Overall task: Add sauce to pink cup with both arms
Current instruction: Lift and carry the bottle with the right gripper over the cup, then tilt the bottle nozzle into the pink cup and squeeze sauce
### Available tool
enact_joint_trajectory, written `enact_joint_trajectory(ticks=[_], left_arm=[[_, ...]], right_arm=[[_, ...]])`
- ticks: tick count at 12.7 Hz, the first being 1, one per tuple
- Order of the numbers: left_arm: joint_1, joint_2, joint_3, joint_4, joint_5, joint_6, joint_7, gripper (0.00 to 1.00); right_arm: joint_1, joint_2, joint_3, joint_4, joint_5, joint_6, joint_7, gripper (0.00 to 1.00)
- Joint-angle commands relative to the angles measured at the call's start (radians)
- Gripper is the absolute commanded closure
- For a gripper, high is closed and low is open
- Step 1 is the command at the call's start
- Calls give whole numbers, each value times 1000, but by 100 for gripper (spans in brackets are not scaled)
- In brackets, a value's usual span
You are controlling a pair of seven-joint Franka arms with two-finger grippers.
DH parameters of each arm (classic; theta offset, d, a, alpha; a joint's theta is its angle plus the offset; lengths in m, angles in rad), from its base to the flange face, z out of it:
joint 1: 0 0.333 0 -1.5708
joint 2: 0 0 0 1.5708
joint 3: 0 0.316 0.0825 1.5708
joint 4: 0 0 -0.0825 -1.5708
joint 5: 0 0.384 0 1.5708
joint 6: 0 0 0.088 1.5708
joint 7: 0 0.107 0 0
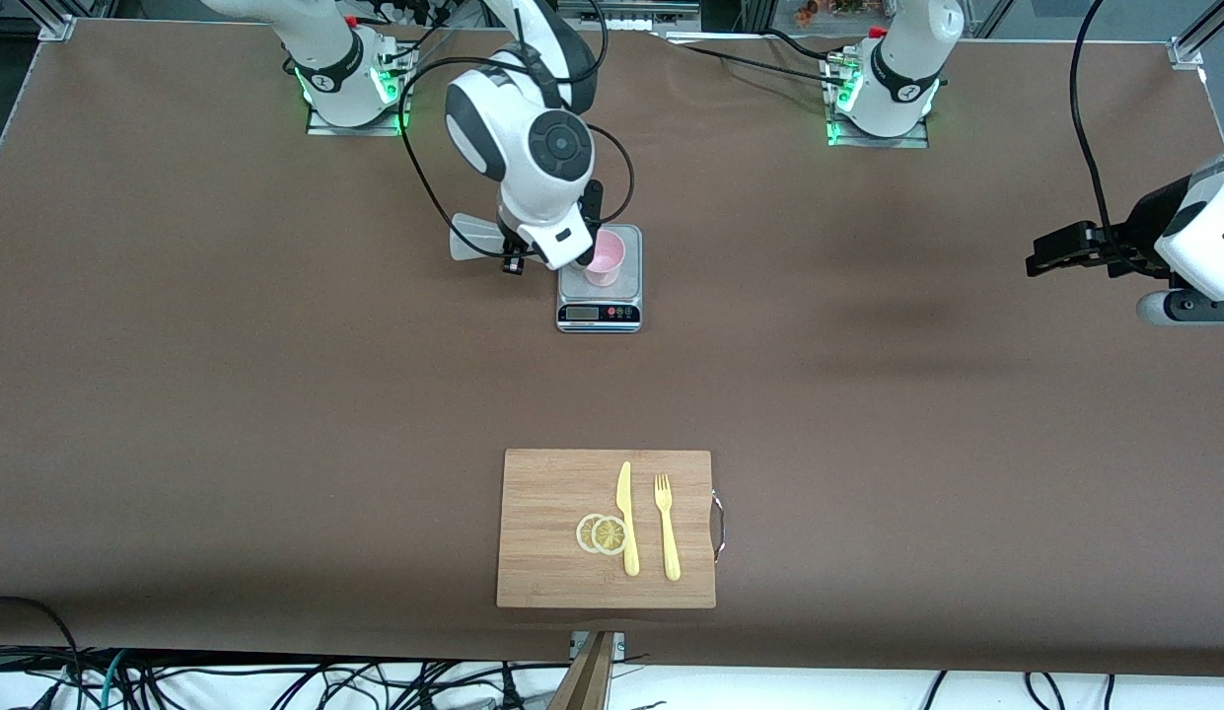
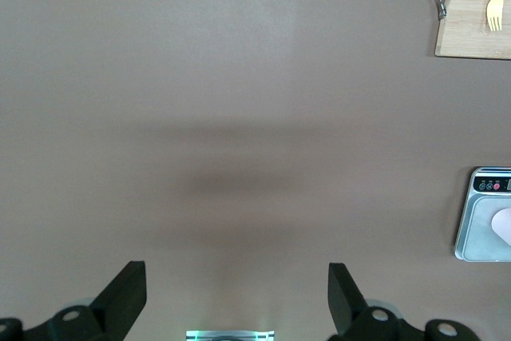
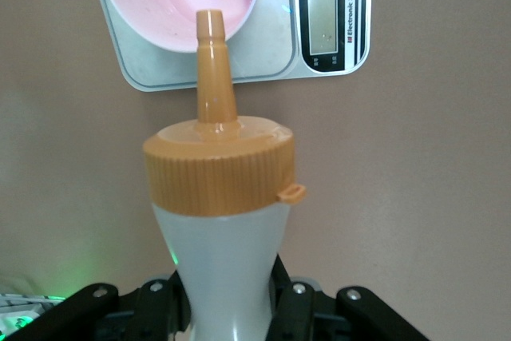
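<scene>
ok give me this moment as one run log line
right gripper: shut on sauce bottle, nozzle tipped over pink cup on scale | left gripper: open, waiting over bare table

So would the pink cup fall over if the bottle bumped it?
Probably, yes. The pink cup is small, thin plastic and looks almost empty, so it is likely very light. It stands loose on the scale, whose smooth plate might let it slide first. The sauce nozzle hangs over its rim.

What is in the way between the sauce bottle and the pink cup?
Nothing visible. The right gripper holds the sauce bottle with its orange nozzle aimed at the open pink cup on the scale. The left gripper waits, jaws open, over bare table.
</scene>
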Motion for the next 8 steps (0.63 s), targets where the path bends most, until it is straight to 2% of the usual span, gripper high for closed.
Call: enact_joint_trajectory(ticks=[1, 4, 8], left_arm=[[6, 4, -6, 13, 15, -14, 21, 0], [6, 4, -6, 15, 15, -14, 21, 0], [6, 4, -6, 15, 15, -14, 21, 0]], right_arm=[[50, 13, -8, 1, -71, -4, 69, 79], [103, 31, -10, 1, -147, -10, 121, 79], [113, 30, -10, 9, -190, -30, 130, 80]])
